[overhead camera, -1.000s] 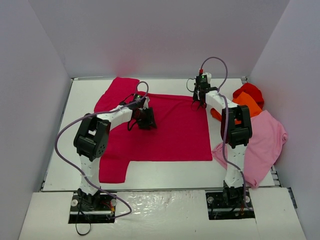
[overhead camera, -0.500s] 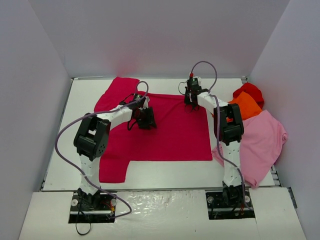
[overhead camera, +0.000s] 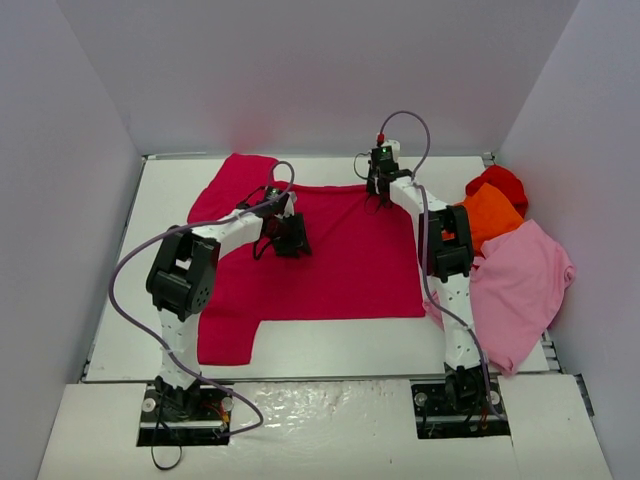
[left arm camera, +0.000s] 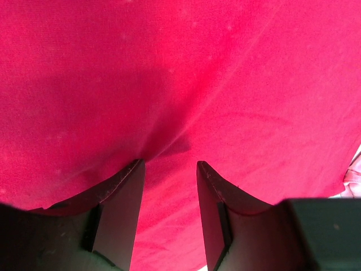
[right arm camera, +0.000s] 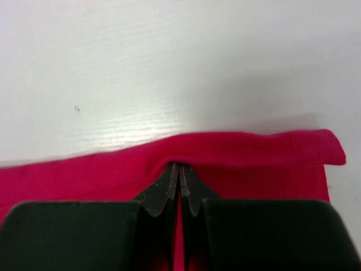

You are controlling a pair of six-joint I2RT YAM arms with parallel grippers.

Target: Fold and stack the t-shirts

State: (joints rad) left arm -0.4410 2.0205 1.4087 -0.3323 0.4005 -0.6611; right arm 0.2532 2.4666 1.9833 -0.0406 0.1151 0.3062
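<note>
- Top view: crimson t-shirt (overhead camera: 340, 265) lies spread flat on the table (overhead camera: 330, 335). The right gripper (overhead camera: 380, 190) is at its far edge and the left gripper (overhead camera: 290, 240) is on its left-centre.
- Top view, surroundings: a heap lies just right of the crimson t-shirt, made up of a light pink shirt (overhead camera: 520, 290), orange shirt (overhead camera: 490, 215) and bright red shirt (overhead camera: 500, 183), all unfolded. The pink one touches its right edge.
- Left wrist: left gripper (left arm camera: 169, 164) has its jaws apart, tips pressing the crimson t-shirt (left arm camera: 180, 73). Nothing is clamped.
- Right wrist: right gripper (right arm camera: 179, 166) is closed, pinching the far hem of the crimson t-shirt (right arm camera: 254, 152), which curls up at the tips.
- Judgement: first fold starting. Next, carry the hem toward the near edge. The left arm sits in that path, and the pink shirt may snag.
</note>
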